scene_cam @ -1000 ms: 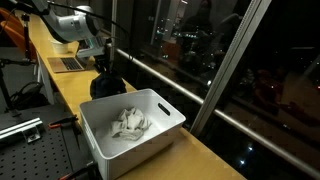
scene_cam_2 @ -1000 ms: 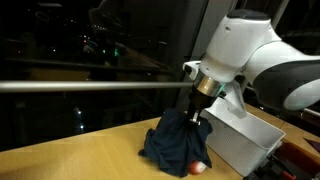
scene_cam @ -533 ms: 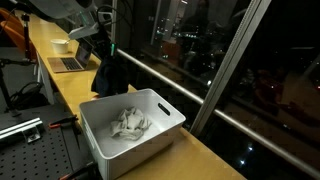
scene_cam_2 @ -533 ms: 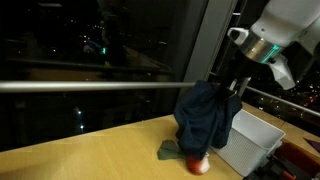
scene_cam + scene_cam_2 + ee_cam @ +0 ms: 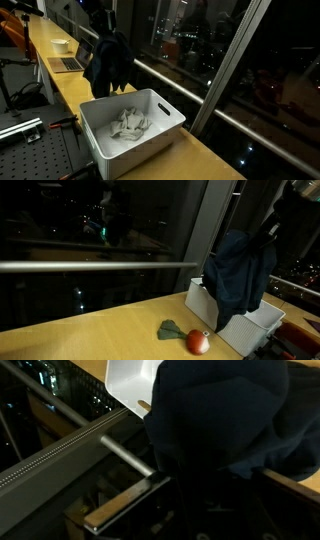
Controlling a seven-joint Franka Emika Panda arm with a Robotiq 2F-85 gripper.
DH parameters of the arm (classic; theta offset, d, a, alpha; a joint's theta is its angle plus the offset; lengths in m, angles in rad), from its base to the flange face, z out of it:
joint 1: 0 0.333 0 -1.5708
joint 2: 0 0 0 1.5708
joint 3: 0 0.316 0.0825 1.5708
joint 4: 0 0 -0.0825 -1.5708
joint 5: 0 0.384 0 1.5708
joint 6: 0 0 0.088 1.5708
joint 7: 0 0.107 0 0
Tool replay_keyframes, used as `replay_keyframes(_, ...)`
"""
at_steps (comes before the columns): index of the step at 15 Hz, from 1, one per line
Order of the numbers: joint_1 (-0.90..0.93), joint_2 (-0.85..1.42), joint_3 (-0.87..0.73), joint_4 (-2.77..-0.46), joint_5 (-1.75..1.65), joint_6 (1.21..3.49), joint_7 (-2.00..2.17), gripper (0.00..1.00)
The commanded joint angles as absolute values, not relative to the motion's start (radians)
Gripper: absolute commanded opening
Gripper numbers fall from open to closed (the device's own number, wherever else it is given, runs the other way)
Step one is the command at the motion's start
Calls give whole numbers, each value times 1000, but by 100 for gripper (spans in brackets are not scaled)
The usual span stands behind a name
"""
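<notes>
Since the earlier frames the dark blue cloth [image 5: 240,275] has been lifted clear of the counter [image 5: 100,330] and carried sideways. It is now hung in the air just beside the white bin [image 5: 250,332]. The red toy radish and its green top [image 5: 170,331], which were covered by it before, have been left uncovered.

The long wooden counter [image 5: 62,92] is seen running beside a dark window, with a metal rail [image 5: 100,265] set along the glass. The white bin [image 5: 172,108] is placed on the counter close to the window frame, and a crumpled white cloth [image 5: 130,123] is seen lying inside it.

The dark blue cloth [image 5: 108,65] is held bunched at its top and hangs down in loose folds. In both exterior views its lower edge is seen just outside the bin, at the end nearest the radish, and whether the rim is touched cannot be told. In the wrist view the cloth [image 5: 220,420] fills most of the picture, with a corner of the bin [image 5: 130,380] shown beyond it.

The hand [image 5: 274,222] is clenched on the top of the dark blue cloth, its fingers mostly hidden in the fabric.

Farther along the counter an open laptop [image 5: 68,63] and a small pale bowl [image 5: 60,44] are seen, well apart from the bin. The radish lies on the counter near the bin's outer wall, with its green top to one side.
</notes>
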State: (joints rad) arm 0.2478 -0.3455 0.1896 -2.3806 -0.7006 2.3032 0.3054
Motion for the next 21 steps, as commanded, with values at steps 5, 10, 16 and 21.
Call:
replay_keyframes(5, 96, -342, 174, -2378, -714, 2312, 285, 3)
replay_keyframes(10, 23, -315, 135, -2422, -738, 2345, 293, 3)
replay_keyframes(16, -55, -281, 66, -2474, -762, 2423, 290, 3)
replay_keyframes(21, -101, -272, 13, -2431, -752, 2412, 235, 3)
